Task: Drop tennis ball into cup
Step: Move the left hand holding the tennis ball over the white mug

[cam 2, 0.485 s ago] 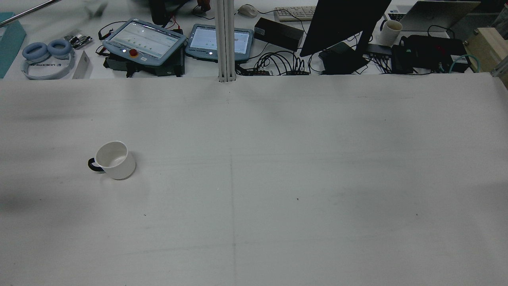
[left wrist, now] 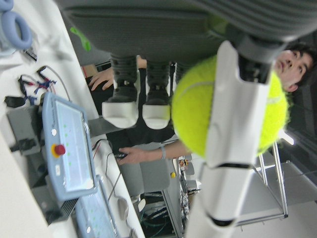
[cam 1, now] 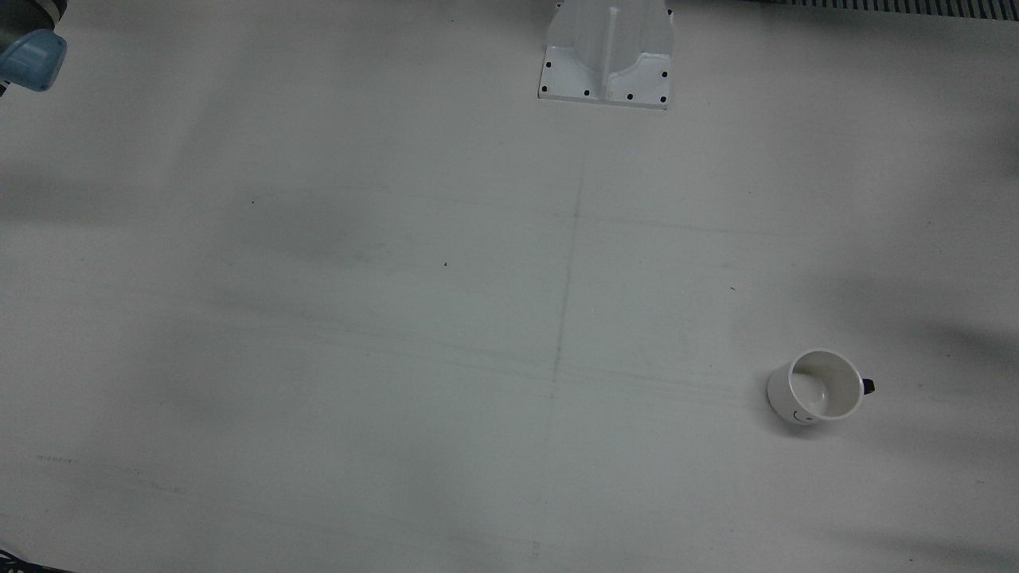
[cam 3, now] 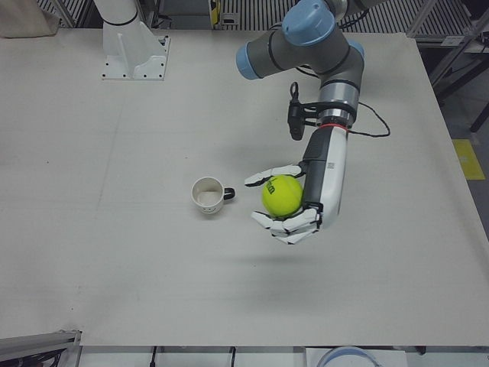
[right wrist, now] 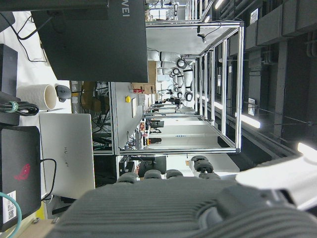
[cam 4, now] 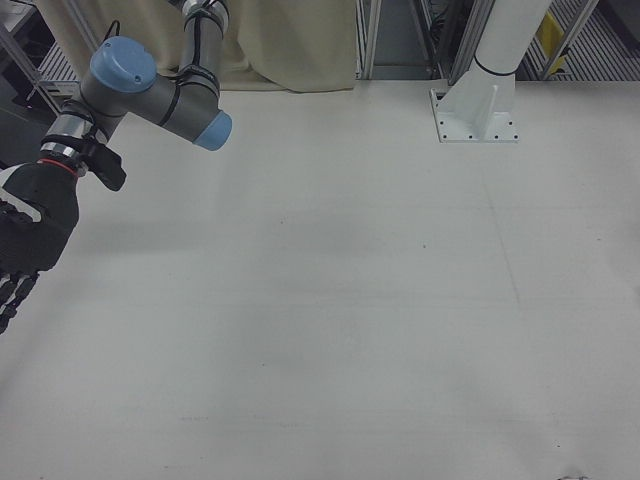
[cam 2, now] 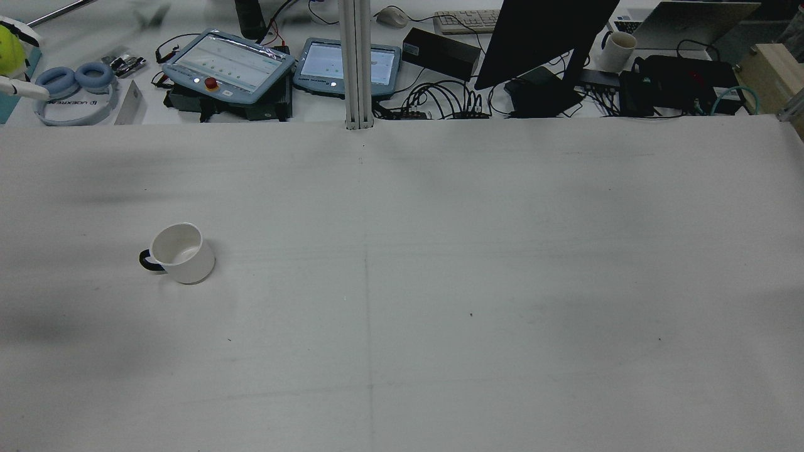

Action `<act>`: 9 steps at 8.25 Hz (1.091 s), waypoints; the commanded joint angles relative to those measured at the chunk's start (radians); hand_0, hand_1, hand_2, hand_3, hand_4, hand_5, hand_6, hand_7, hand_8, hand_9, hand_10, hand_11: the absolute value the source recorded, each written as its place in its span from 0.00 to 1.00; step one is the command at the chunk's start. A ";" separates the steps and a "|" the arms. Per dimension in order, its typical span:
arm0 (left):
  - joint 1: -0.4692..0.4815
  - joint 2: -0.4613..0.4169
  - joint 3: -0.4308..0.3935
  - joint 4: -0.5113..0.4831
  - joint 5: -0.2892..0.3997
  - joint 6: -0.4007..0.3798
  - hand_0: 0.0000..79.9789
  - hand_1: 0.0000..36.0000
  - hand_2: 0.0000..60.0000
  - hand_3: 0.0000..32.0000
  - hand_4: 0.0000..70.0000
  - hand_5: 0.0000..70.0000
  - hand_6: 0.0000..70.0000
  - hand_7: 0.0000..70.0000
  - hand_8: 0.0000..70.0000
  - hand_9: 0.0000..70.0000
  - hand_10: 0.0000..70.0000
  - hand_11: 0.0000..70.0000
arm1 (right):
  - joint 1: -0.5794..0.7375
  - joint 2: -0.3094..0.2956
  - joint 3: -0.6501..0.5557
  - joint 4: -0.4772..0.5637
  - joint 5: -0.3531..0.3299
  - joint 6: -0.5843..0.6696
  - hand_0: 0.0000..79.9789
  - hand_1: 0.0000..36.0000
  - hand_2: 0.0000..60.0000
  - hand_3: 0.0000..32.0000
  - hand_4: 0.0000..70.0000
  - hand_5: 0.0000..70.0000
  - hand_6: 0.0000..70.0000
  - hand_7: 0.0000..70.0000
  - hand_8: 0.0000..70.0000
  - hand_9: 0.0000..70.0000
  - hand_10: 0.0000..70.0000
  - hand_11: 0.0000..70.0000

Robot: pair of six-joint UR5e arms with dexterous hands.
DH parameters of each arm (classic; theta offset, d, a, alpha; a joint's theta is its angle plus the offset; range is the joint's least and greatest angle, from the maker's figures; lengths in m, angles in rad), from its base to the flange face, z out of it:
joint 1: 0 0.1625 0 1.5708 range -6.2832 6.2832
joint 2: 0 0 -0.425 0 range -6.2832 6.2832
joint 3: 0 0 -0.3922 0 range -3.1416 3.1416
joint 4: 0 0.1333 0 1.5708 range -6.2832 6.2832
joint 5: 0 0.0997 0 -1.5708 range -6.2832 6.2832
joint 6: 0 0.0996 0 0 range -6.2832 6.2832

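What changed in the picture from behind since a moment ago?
The tennis ball, held in the left hand, has come into sight at the far left edge, where neither showed before. The cup stayed put, empty, on the table.

Grey arm tubes with pale blue joint caps; a black cable trails the left wrist. The left robot hand (cam 3: pixel 294 202) is white, the right robot hand (cam 4: pixel 28 245) black.

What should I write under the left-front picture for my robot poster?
The left hand holds a tennis ball beside the white cup.
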 commanded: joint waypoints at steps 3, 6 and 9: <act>0.234 -0.003 -0.008 0.017 -0.039 0.012 0.75 0.47 0.25 0.00 0.80 0.36 1.00 1.00 0.88 1.00 0.79 1.00 | 0.000 0.001 0.000 0.000 0.000 0.000 0.00 0.00 0.00 0.00 0.00 0.00 0.00 0.00 0.00 0.00 0.00 0.00; 0.274 -0.017 -0.016 0.014 -0.039 0.011 0.71 0.42 0.24 0.00 0.78 0.34 1.00 1.00 0.87 1.00 0.78 1.00 | 0.000 0.000 0.000 0.000 0.000 0.000 0.00 0.00 0.00 0.00 0.00 0.00 0.00 0.00 0.00 0.00 0.00 0.00; 0.326 -0.009 -0.016 -0.002 -0.036 0.011 0.67 0.35 0.24 0.00 0.75 0.30 1.00 1.00 0.86 1.00 0.77 1.00 | 0.000 0.000 0.000 0.000 0.000 0.000 0.00 0.00 0.00 0.00 0.00 0.00 0.00 0.00 0.00 0.00 0.00 0.00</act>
